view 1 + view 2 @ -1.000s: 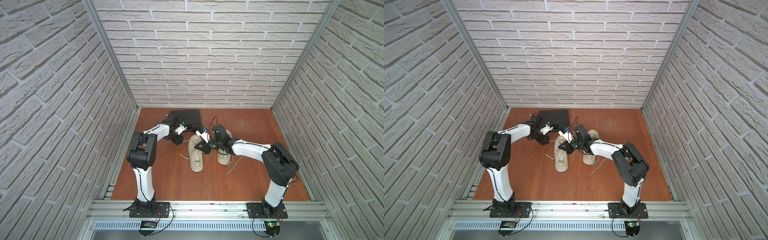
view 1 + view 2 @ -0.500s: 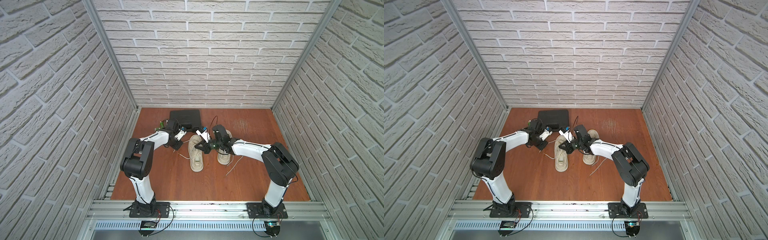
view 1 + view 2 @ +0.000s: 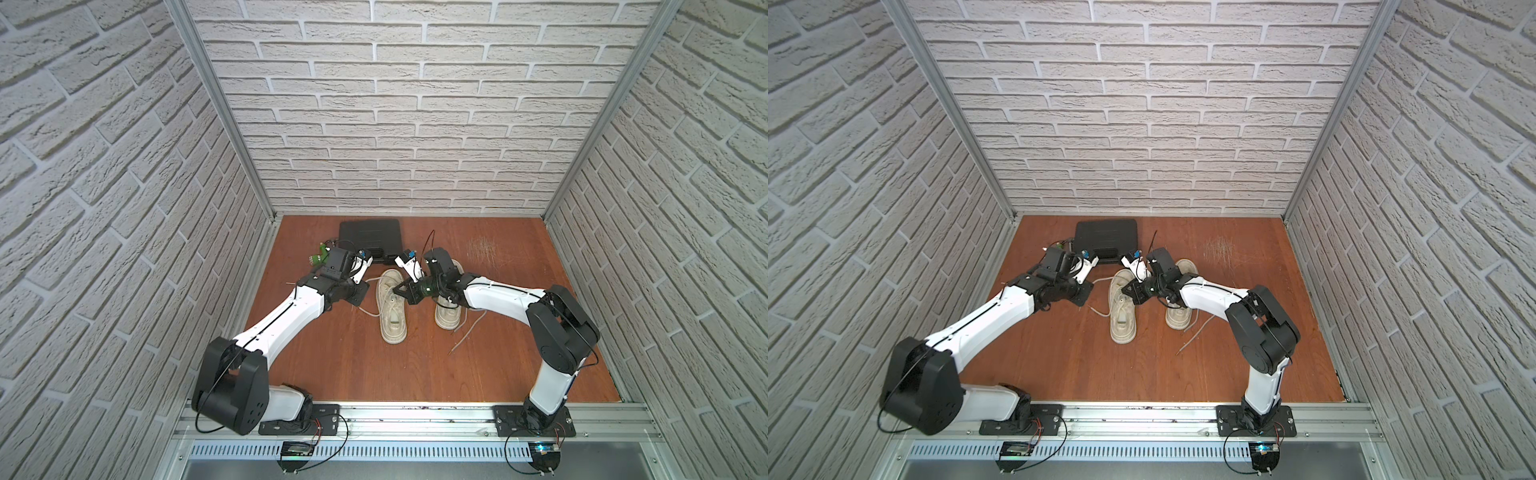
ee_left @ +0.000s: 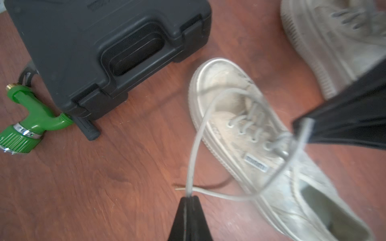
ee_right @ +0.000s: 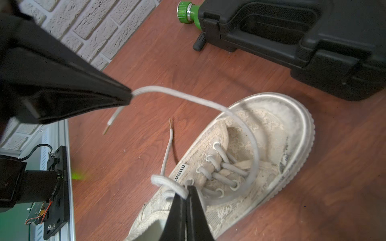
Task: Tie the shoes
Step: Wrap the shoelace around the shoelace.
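Two beige canvas shoes lie side by side, toes to the back wall: the left shoe (image 3: 392, 309) (image 3: 1121, 318) and the right shoe (image 3: 449, 318) (image 3: 1179, 318). In the left wrist view my left gripper (image 4: 189, 197) is shut on a cream lace (image 4: 194, 146) of the left shoe (image 4: 261, 146), just left of it above the floor (image 3: 359, 291). In the right wrist view my right gripper (image 5: 187, 193) is shut on a lace loop (image 5: 167, 183) over the eyelets of that shoe (image 5: 271, 146), seen in a top view too (image 3: 405, 289). The held lace (image 5: 188, 98) arches between the two grippers.
A black plastic case (image 3: 370, 237) (image 4: 104, 41) lies at the back, just behind the shoes. A green hose nozzle (image 3: 318, 259) (image 4: 25, 129) rests beside its left end. A loose lace (image 3: 465, 336) trails from the right shoe over the wooden floor.
My left gripper has shut on the lace, and the left arm's elbow has swung down toward the front. The right arm has stayed where it was.
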### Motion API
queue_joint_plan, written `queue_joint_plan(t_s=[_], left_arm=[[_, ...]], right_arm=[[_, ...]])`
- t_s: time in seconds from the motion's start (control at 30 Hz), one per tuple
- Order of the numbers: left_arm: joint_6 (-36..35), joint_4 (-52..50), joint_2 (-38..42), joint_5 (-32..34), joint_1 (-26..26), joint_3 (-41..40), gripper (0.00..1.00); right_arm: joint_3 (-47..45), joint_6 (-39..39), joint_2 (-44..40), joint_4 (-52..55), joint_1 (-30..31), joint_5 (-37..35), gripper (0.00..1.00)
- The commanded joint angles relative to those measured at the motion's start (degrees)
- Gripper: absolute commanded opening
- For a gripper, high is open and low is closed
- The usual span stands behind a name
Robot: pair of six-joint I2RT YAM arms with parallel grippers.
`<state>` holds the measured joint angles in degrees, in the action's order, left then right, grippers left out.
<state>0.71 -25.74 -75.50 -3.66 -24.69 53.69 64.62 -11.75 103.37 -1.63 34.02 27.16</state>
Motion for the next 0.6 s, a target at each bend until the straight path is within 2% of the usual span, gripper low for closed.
queue_joint_plan(t_s=[0.0, 0.13, 0.3, 0.43, 0.57], left_arm=[[3.5, -5.0, 3.6, 3.5, -3.2, -1.5, 0.0], [5.6, -8.9, 6.9, 5.0, -8.3, -2.1, 0.0], [6.9, -8.8, 9.7, 5.4, -17.5, -2.8, 0.0], [7.8, -7.1, 8.6, 4.7, -23.6, -1.3, 0.0], [8.3, -3.1, 4.9, 3.5, -27.1, 0.2, 0.0]], right_arm=[[1.2, -1.5, -3.4, 1.0, 0.4, -2.1, 0.03], [1.8, -2.0, -4.1, 2.9, 0.2, -3.3, 0.03], [3.0, -2.7, -4.1, 5.5, 0.1, -4.2, 0.03], [3.6, -3.1, -4.1, 6.8, 0.1, -4.6, 0.03], [3.8, -3.5, -4.1, 6.6, 0.1, -3.8, 0.03]])
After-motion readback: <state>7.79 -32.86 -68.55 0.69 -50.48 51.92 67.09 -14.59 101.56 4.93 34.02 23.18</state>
